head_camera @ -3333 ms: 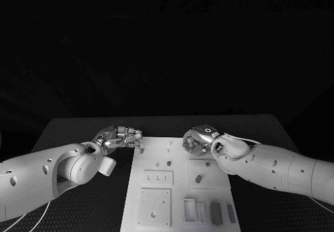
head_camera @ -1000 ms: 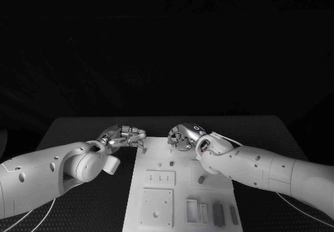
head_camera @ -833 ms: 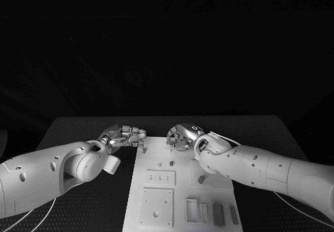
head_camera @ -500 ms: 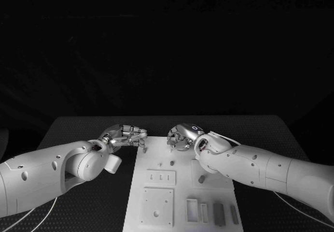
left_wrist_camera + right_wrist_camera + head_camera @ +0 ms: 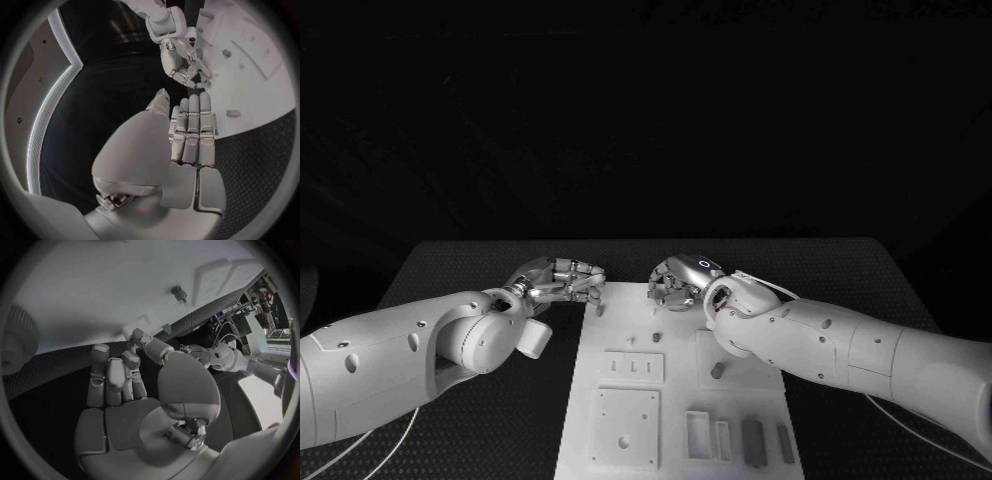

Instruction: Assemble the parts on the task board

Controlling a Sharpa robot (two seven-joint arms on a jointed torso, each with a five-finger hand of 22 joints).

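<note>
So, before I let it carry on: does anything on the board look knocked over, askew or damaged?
Nothing stands out. The task board lies flat and square on the table, and its small parts sit in place. The left hand hovers at its far end, and the right hand is down at the board there.

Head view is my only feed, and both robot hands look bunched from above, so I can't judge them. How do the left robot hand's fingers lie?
Observer: In the left wrist view the left robot hand has its fingers straight, side by side, tips by the task board's edge.
Operator: Anything near them?
Observer: A small part lies on the board beside those fingertips.
Operator: And the other one?
Observer: The right robot hand has its fingertips drawn together down at the board; whether they pinch anything, I cannot tell.
</note>
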